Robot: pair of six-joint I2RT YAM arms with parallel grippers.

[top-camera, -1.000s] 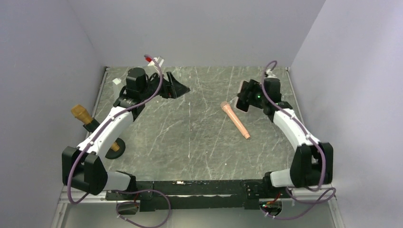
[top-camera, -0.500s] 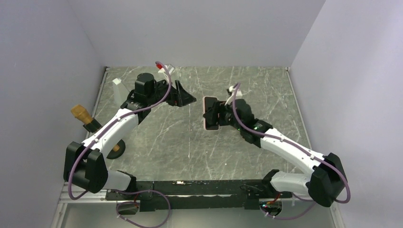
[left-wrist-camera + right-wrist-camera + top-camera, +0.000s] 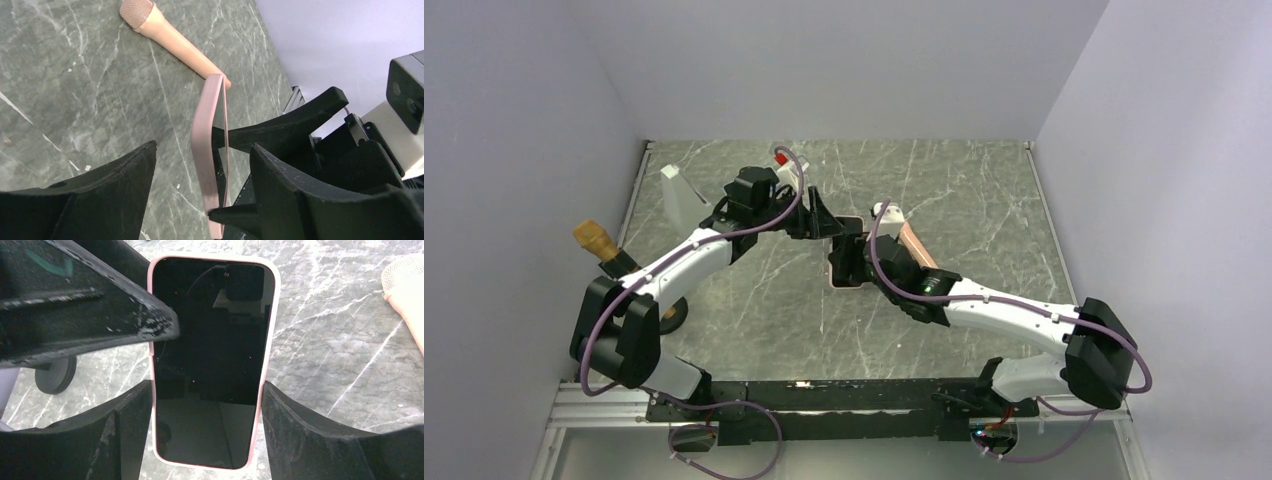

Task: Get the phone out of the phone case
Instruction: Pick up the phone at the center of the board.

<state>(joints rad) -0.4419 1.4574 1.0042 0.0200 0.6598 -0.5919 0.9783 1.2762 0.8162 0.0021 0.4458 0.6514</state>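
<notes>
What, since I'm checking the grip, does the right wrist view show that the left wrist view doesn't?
Only right wrist: the phone, dark screen face-on, with the right gripper pinching its long sides. Only left wrist: the case edge-on as a thin pink rim, and the microphone end to end. Both: the cased phone against the marble table.

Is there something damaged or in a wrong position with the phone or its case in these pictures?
Nothing stands out. The phone shows no cracks and sits evenly inside its pink case, which the right gripper holds by the long edges.
</notes>
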